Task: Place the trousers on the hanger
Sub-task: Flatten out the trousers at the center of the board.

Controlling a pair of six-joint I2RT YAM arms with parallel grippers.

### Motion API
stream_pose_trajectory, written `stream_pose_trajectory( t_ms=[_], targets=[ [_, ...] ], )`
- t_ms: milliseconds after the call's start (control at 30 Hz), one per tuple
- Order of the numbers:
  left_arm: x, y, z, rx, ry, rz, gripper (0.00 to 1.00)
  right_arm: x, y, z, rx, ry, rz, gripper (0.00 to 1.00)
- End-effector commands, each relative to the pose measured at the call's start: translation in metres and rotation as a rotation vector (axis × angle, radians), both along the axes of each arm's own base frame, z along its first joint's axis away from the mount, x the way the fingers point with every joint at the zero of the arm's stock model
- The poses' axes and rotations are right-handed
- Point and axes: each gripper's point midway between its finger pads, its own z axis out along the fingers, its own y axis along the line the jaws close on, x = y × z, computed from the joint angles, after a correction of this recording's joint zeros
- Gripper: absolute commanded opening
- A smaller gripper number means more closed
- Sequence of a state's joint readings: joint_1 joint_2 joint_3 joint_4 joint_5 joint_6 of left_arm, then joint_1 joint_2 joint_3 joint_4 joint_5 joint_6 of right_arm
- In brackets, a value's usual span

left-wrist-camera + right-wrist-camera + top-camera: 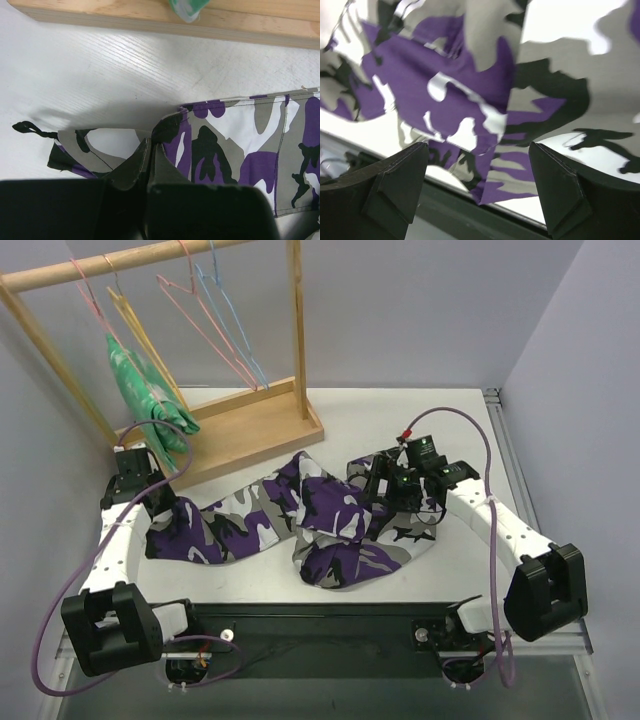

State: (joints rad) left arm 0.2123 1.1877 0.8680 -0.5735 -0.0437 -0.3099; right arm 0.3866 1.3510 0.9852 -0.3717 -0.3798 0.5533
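The left pincer [150,162] is clamped on an edge of the trousers [240,145] near the left edge of the desk [400,420]. The right pincer [477,187] gapes wide, close over their bunched middle. The yellow hanger [145,343] hangs on the wooden rack [296,330] at the far left corner.

We see the trousers [320,515] as soft, matt woven cloth, creased and with stitched seams. The counter [100,70] has a white, finely grained surface with a slight sheen. The rack base [250,430] looks like pale, smooth wood with visible grain, the hanger [148,340] like thin yellow wire, and the fingers [395,180] like matt black plastic.
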Motion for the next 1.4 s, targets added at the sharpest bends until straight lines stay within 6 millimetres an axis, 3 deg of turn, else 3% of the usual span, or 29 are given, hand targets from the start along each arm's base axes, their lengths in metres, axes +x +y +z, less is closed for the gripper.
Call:
stream_pose_trajectory(
  t_ms=[0,133,200,267,333,400,433,500,533,600,633,667,733,767,800,833,900,933,1033,1200,1233,1267,1300,1333,1367],
  targets=[
    [0.008,0.001,0.028,0.024,-0.072,-0.019,0.0,0.015,-0.022,-0.004,-0.117,-0.025,-0.089,0.84],
    [0.004,0.005,0.038,0.068,-0.072,-0.008,0.0,0.028,-0.021,-0.015,-0.163,-0.005,-0.079,0.83],
    [0.001,0.002,0.046,0.104,-0.076,-0.028,0.27,0.031,-0.024,-0.029,-0.204,0.029,-0.087,0.82],
    [-0.005,0.004,0.055,0.165,-0.079,-0.02,0.61,0.032,-0.029,-0.04,-0.254,0.059,-0.096,0.82],
    [-0.008,-0.008,0.059,0.192,-0.081,-0.064,0.69,0.031,-0.034,-0.046,-0.289,0.08,-0.11,0.8],
    [-0.016,-0.019,0.061,0.204,-0.078,-0.088,0.72,0.031,-0.041,-0.051,-0.323,0.085,-0.124,0.71],
    [-0.017,-0.037,0.061,0.197,-0.087,-0.145,0.73,0.029,-0.042,-0.053,-0.331,0.088,-0.127,0.61],
    [-0.024,-0.059,0.059,0.151,-0.103,-0.183,0.74,0.028,-0.046,-0.053,-0.342,0.084,-0.126,0.51],
    [-0.027,-0.081,0.059,0.125,-0.12,-0.245,0.75,0.027,-0.047,-0.053,-0.348,0.085,-0.128,0.31],
    [-0.028,-0.106,0.053,0.061,-0.137,-0.27,0.75,0.027,-0.053,-0.047,-0.356,0.071,-0.138,0.14],
    [-0.029,-0.121,0.049,0.044,-0.136,-0.301,0.76,0.025,-0.057,-0.045,-0.364,0.076,-0.139,0.01],
    [-0.029,-0.149,0.049,0.018,-0.16,-0.373,0.76,0.026,-0.061,-0.036,-0.353,0.057,-0.156,0.0],
    [-0.027,-0.18,0.036,-0.008,-0.132,-0.414,0.76,0.021,-0.068,-0.027,-0.346,0.053,-0.16,0.0],
    [-0.029,-0.207,0.036,-0.036,-0.141,-0.473,0.77,0.021,-0.071,-0.015,-0.332,0.024,-0.17,0.0],
    [-0.026,-0.221,0.037,-0.048,-0.143,-0.499,0.77,0.021,-0.077,-0.009,-0.33,0.015,-0.18,0.0],
    [-0.025,-0.235,0.022,-0.051,-0.094,-0.528,0.77,0.018,-0.08,-0.003,-0.327,0.013,-0.183,0.0],
    [-0.019,-0.265,0.021,-0.08,-0.11,-0.584,0.77,0.015,-0.087,0.016,-0.312,-0.029,-0.2,0.0],
    [-0.018,-0.276,0.007,-0.087,-0.068,-0.609,0.77,0.01,-0.09,0.022,-0.313,-0.033,-0.203,0.0],
    [-0.008,-0.308,-0.005,-0.138,-0.053,-0.664,0.77,-0.001,-0.094,0.045,-0.288,-0.081,-0.216,0.0],
    [0.012,-0.357,-0.018,-0.195,-0.041,-0.76,0.77,-0.021,-0.081,0.083,-0.157,-0.161,-0.201,0.0],
    [0.015,-0.366,-0.036,-0.183,-0.004,-0.776,0.77,-0.024,-0.078,0.089,-0.13,-0.172,-0.202,0.0],
    [0.029,-0.383,-0.023,-0.201,-0.04,-0.793,0.77,-0.029,-0.073,0.098,-0.089,-0.188,-0.203,0.0],
    [0.034,-0.392,-0.026,-0.215,-0.035,-0.804,0.77,-0.034,-0.066,0.103,-0.054,-0.188,-0.189,0.0],
    [0.039,-0.404,-0.042,-0.225,-0.005,-0.817,0.77,-0.038,-0.063,0.106,-0.039,-0.196,-0.183,0.0],
    [0.052,-0.421,-0.03,-0.255,-0.043,-0.826,0.77,-0.047,-0.055,0.111,-0.021,-0.213,-0.159,0.0]
  ],
)
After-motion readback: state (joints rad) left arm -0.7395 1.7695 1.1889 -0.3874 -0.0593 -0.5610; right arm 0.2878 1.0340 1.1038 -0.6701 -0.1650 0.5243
